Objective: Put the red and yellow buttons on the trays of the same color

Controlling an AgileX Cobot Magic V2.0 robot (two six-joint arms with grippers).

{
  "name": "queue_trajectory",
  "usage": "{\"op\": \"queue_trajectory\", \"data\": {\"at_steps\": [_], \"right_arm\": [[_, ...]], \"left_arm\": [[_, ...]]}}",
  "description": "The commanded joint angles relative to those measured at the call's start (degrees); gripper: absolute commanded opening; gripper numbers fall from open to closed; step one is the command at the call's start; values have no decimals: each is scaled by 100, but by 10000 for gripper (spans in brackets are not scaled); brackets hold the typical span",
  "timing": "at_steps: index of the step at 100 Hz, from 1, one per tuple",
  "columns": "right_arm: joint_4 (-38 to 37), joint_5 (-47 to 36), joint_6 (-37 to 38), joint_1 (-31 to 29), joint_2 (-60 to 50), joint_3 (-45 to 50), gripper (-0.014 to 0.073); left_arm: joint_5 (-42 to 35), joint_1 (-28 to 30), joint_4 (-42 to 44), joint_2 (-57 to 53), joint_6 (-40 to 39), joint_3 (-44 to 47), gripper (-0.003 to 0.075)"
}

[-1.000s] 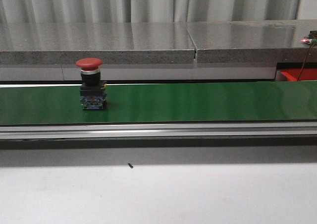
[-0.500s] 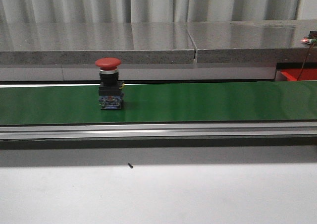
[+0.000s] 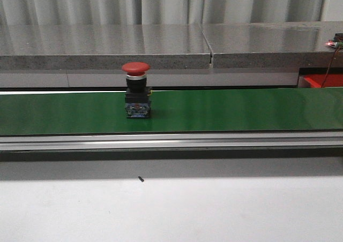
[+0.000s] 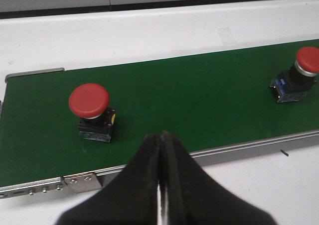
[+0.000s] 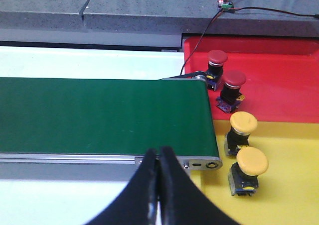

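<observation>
Two red buttons (image 4: 89, 99) (image 4: 307, 59) stand upright beyond your left gripper (image 4: 160, 150), fingers together; the nearer sits left.

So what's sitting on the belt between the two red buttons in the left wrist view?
Nothing: between the near red button and the far red button only bare green belt shows, in the left wrist view.

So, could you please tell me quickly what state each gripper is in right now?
Left gripper: shut, holding nothing, above the belt.
Right gripper: shut, holding nothing, near the belt's end.
</observation>
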Motion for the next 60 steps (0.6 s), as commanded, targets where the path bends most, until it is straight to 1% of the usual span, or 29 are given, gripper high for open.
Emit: {"op": "queue_trajectory", "data": {"at_steps": [1, 19, 26, 35, 47, 60], "right_arm": [[32, -407, -35, 17, 7, -135, -67], [32, -407, -35, 17, 7, -135, -67], [32, -407, -35, 17, 7, -135, -67], [32, -408, -35, 17, 7, -135, -67], [63, -408, -35, 17, 7, -135, -67], [78, -434, -35, 17, 7, -135, -67]], "left_arm": [[-521, -59, -203, -246, 4, -11, -20], [-668, -59, -212, -817, 4, 352, -20], [-841, -59, -402, -1074, 4, 535, -20], [-1087, -59, -439, -1390, 4, 782, -20], [-1119, -59, -439, -1673, 4, 1000, -20], [-1091, -59, -439, -1751, 4, 1015, -20]]}}
